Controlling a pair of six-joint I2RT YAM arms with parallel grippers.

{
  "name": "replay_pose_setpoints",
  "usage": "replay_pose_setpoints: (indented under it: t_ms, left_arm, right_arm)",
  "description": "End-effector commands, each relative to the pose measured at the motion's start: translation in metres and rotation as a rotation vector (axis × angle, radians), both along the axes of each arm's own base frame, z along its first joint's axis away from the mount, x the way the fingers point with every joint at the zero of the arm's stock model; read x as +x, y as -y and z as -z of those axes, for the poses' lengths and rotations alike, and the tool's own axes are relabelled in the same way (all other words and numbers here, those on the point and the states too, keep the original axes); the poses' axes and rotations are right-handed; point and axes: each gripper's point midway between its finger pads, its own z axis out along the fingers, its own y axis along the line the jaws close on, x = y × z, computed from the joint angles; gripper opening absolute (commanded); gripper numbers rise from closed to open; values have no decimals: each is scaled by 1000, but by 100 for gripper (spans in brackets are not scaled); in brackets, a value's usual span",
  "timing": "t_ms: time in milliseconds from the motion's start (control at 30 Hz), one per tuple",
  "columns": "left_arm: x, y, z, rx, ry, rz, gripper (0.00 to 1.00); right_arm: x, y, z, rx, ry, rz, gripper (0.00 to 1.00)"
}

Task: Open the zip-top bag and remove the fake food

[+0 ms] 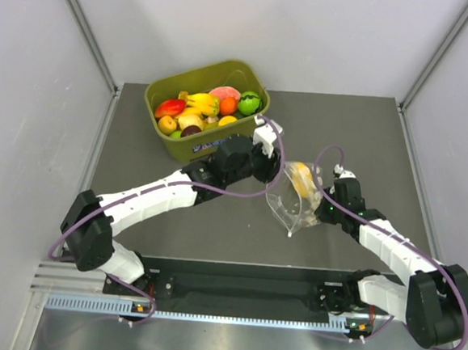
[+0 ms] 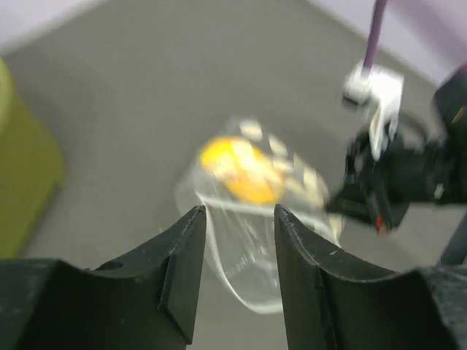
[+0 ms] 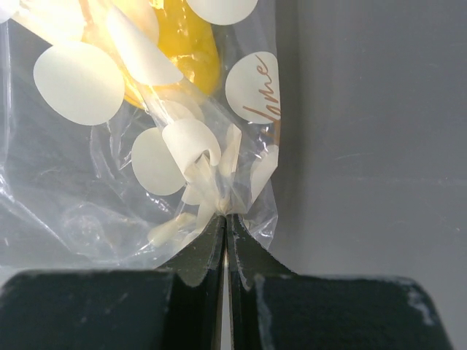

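Overhead, grey table [image 1: 213, 230]; pale walls [image 1: 310, 35]

White left arm [image 1: 159, 195] and right arm [image 1: 387, 244], black at the joints, are trailing purple cables [image 1: 282, 158] and wearing matte black fingers [image 2: 182, 277].

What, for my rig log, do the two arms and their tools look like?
The left arm and right arm have white shells and black joints, and a purple cable runs along each. The left tool and right tool are black, each with two flat-faced fingers tapering to the tips.
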Motion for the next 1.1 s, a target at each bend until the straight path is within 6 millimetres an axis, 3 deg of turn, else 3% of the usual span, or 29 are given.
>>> replay_pose_setpoints:
  t_ms: [0, 133, 300, 400, 433, 500, 533, 600, 633, 700, 733, 800, 833, 933, 1067]
  left_arm:
    - [-22, 10, 25, -43, -73, 17, 47]
    - [-37, 20, 52, -52, -138, 49, 45]
    - [-44, 35, 68, -85, -189, 98, 44]
    - [-36, 44, 76, -76, -187, 95, 44]
    - [-32, 47, 92, -46, -206, 84, 44]
    - [-21, 50, 101, -15, -210, 38, 45]
    - [-11, 50, 120, 24, -222, -8, 46]
    - [1, 55, 123, 42, -217, -45, 46]
    - [3, 57, 140, 77, -238, -49, 46]
    - [11, 63, 141, 83, -229, -63, 46]
    - [14, 64, 151, 103, -236, -74, 47]
    - [24, 63, 154, 113, -223, -113, 46]
    - [27, 62, 162, 130, -227, -122, 46]
    - [30, 59, 169, 141, -236, -136, 46]
    - [32, 55, 165, 103, -237, -149, 46]
  right_arm:
    - [23, 0, -24, 8, 78, 8, 0]
    - [22, 1, -23, 7, 74, 10, 0]
    - [19, 2, -21, 8, 70, 14, 0]
    - [19, 2, -21, 9, 70, 13, 0]
    - [19, 2, -21, 8, 70, 12, 0]
    - [18, 2, -24, 9, 75, 11, 1]
    - [18, 2, -26, 9, 78, 13, 3]
    - [17, 5, -31, 2, 85, 16, 7]
    - [17, 6, -34, -3, 89, 15, 15]
    - [16, 10, -43, -14, 106, 24, 28]
    - [16, 11, -47, -17, 114, 27, 42]
    - [17, 14, -59, -24, 142, 36, 56]
    - [17, 17, -63, -29, 153, 43, 70]
    - [25, 22, -80, -38, 201, 64, 89]
    - [52, 21, -91, -25, 234, 72, 91]
